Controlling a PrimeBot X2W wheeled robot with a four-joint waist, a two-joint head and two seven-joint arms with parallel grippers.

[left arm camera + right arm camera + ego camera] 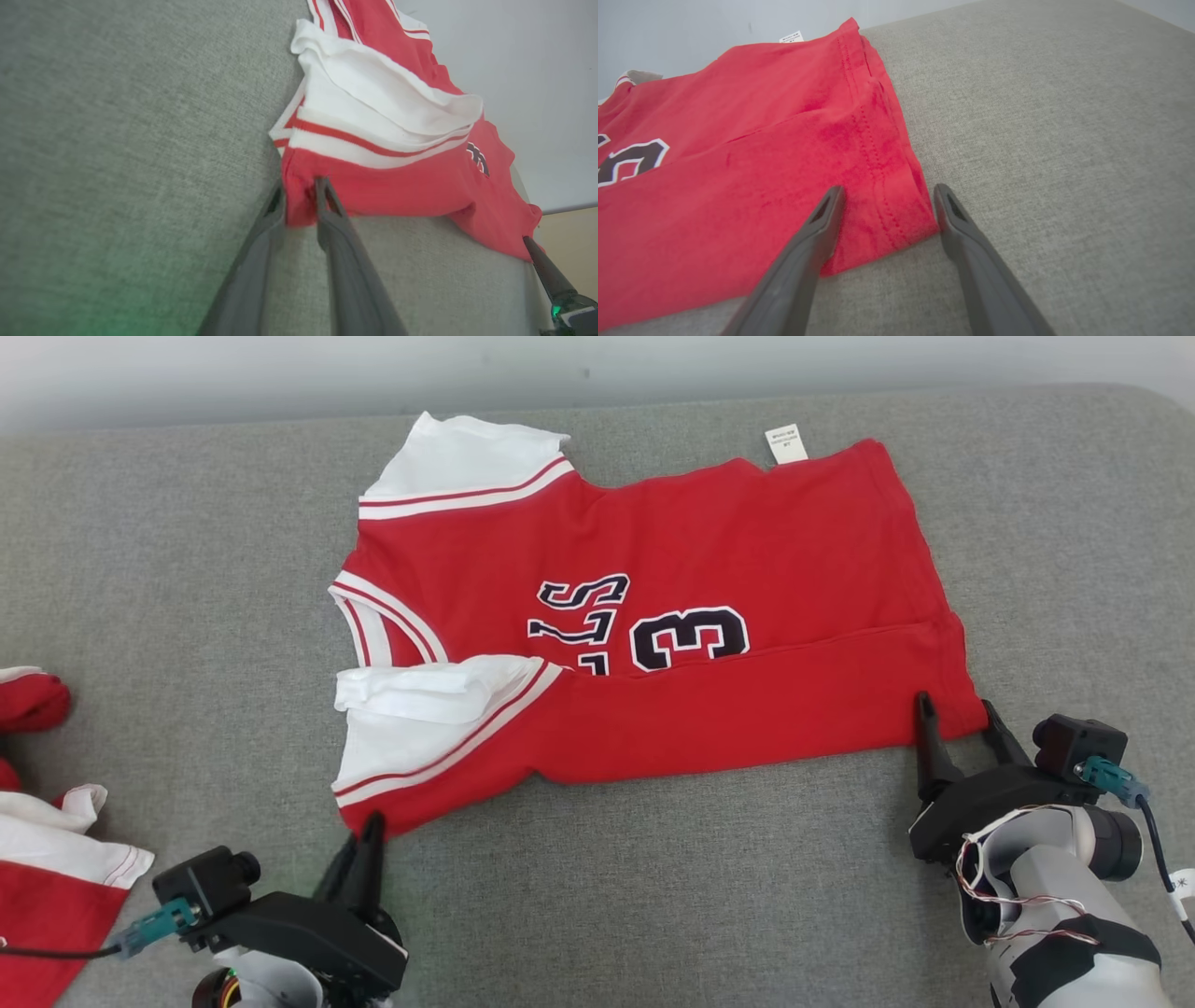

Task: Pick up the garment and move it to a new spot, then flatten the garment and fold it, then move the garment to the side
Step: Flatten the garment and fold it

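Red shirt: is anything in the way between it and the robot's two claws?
Nothing visible is. The left gripper has its fingers on either side of one near corner of the red shirt; the open right gripper straddles its hem corner.

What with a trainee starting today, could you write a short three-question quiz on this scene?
1. True or false: the right end effector has its fingers spread, one on each side of the jersey's hem corner.
2. Pick one: the sleeve nearer the robot is (A) white with red-striped trim, (B) plain black, (C) plain grey.
3. Fill in: the large numeral that shows whole on the jersey's chest is ___.

Key: 1 true; 2 A; 3 the numeral 3.
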